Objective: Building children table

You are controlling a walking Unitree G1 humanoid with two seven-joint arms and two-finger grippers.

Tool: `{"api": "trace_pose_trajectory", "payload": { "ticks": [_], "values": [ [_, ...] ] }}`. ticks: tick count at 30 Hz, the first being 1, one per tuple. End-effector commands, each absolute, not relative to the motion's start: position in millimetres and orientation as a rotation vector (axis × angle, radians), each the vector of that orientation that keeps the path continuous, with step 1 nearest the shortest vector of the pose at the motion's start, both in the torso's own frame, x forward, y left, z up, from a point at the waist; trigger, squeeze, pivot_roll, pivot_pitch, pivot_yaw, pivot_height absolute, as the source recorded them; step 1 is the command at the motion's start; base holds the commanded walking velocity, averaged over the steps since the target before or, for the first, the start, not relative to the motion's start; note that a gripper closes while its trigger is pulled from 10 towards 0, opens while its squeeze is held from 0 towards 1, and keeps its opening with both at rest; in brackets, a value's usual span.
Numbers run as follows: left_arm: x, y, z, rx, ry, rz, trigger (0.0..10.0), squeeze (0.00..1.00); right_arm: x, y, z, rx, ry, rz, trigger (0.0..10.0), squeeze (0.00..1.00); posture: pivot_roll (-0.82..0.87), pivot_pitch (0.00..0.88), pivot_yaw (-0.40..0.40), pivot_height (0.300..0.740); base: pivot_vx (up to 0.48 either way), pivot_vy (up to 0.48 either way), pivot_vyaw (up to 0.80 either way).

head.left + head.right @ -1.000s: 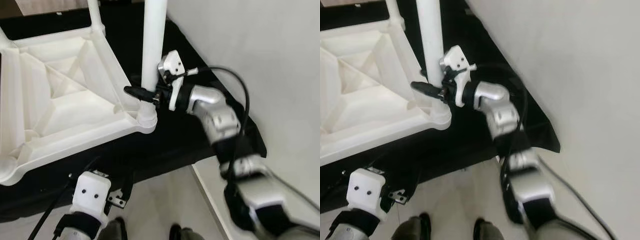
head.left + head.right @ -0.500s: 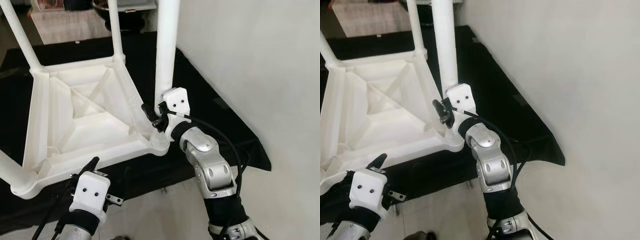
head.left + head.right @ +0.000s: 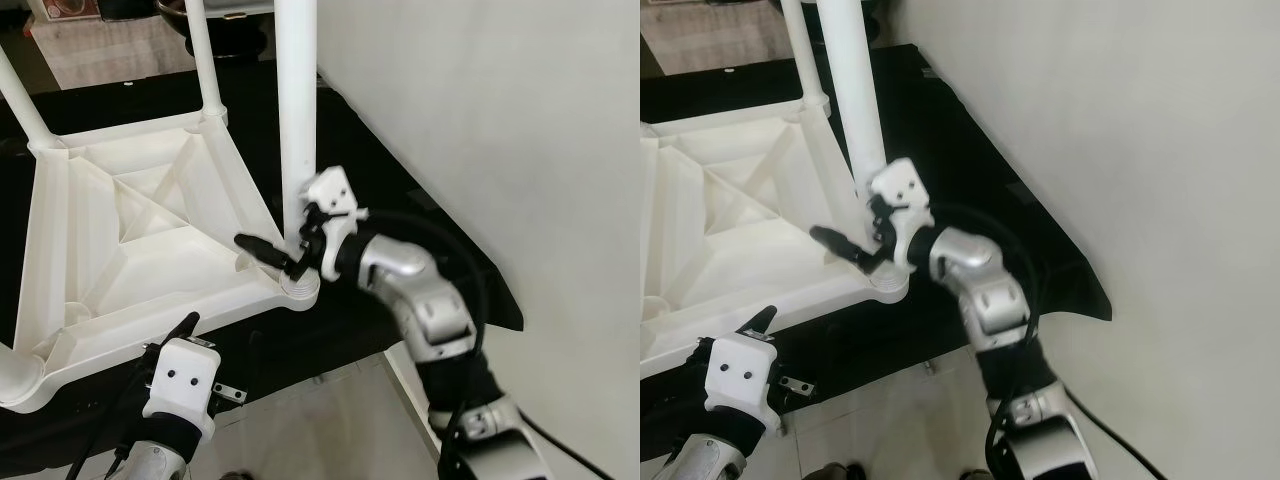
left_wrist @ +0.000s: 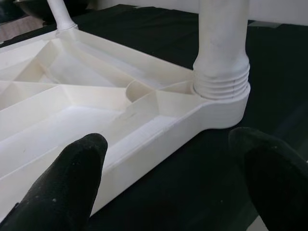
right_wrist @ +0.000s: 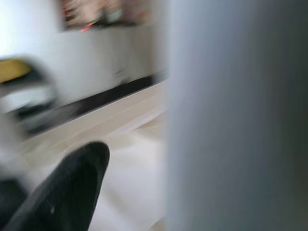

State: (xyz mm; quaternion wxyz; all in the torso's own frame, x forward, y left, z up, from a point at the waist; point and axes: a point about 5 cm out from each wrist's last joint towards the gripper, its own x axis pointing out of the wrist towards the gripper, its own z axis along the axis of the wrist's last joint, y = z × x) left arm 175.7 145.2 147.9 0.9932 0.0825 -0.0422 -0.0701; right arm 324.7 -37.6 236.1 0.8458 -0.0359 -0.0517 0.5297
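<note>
At the left, our left gripper hovered just below the near edge of the upturned white children table, its 2 black fingers spread wide apart and touching nothing, with the table's ribbed underside between them in the wrist view. The table lay upside down on a black cloth covering a raised work table, its tabletop face down and its legs pointing up; we could see 3 legs plainly, and the near-left corner socket beyond that. Moving right, the near-right leg stood upright in its threaded corner socket. Our right gripper sat against the base of that leg, 1 finger reaching past it over the frame; the wrist view was blurred, so we could not tell whether the fingers were clamped on the leg or merely beside it. We judged the table to be stiff, light, hollow moulded plastic, smooth and rather slippery, so a leg would be best gripped low near the threads, where twisting gives purchase. A pale wall stood at the far right.
</note>
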Motion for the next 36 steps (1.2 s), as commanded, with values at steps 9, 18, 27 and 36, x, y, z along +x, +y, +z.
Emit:
{"api": "trace_pose_trajectory", "payload": {
  "ticks": [9,18,27,36],
  "values": [
    [173,137,150,0.082,-0.111,-0.266,10.0,0.00,340,-49,250,-0.080,-0.121,1.484,10.0,0.00,0.12,0.177,-0.050,0.740,0.000,0.000,0.00],
    [170,137,151,0.071,-0.114,-0.276,10.0,0.00,343,-47,259,-0.092,-0.120,1.692,0.0,0.00,0.13,0.187,-0.049,0.740,0.000,0.000,0.00],
    [170,138,150,0.066,-0.119,-0.276,10.0,0.00,350,-49,260,-0.108,-0.154,1.629,0.0,0.00,0.12,0.186,-0.051,0.740,0.000,0.000,0.00],
    [174,140,149,0.071,-0.121,-0.273,10.0,0.00,337,-63,201,-0.127,0.013,0.611,0.0,0.00,0.08,0.185,-0.053,0.740,0.000,0.000,0.00]
  ]
}}
